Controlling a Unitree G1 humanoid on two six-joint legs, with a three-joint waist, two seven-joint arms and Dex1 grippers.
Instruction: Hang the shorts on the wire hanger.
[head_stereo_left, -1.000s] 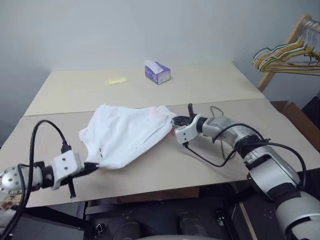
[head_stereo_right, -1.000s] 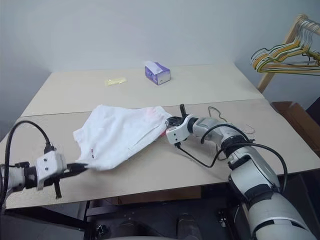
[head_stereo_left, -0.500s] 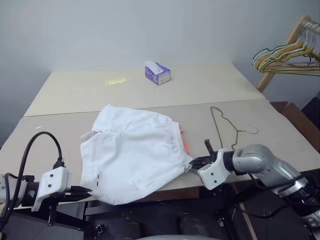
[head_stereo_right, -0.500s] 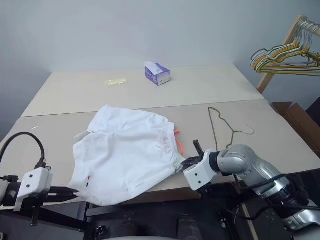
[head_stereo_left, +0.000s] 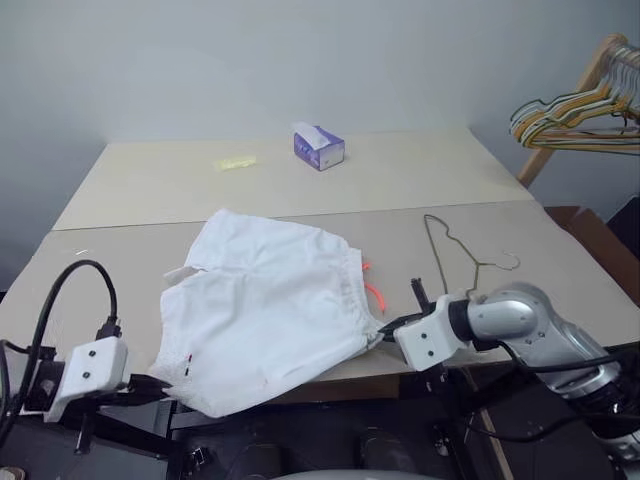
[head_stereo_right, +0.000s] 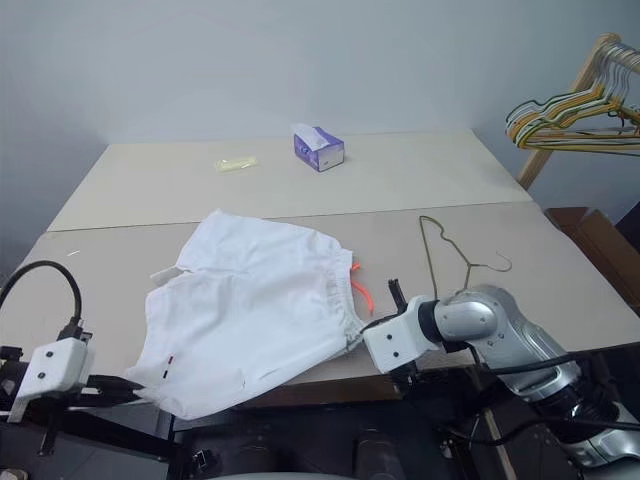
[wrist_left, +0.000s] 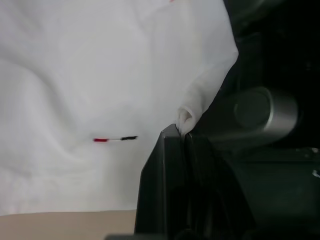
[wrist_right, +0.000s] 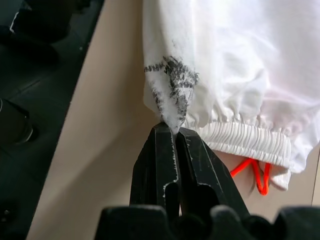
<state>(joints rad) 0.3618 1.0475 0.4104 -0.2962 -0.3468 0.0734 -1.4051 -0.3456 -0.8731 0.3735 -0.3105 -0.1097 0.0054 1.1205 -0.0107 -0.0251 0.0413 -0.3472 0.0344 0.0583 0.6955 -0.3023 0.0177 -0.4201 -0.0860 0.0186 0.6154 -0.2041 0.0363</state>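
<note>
Shorts (head_stereo_left: 275, 305) spread flat at lower centre of head view, near front edge of table (head_stereo_left: 400, 180), hem corner hanging past edge at lower left. Left gripper (head_stereo_left: 160, 383) clamped on that hem corner; right gripper (head_stereo_left: 385, 327) pinched on waistband corner w/ dark smudge, beside orange drawstring (head_stereo_left: 374, 290). Opposite corners held, prob. to keep cloth taut for lifting. Wire hanger (head_stereo_left: 455, 250) lying free centre-right, apart from shorts, not yet used. Tissue box (head_stereo_left: 319, 146) top centre.

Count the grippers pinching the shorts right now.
2: the left gripper pinches the shorts at the hem corner off the table's front edge; the right gripper pinches a fold by the waistband.
</note>
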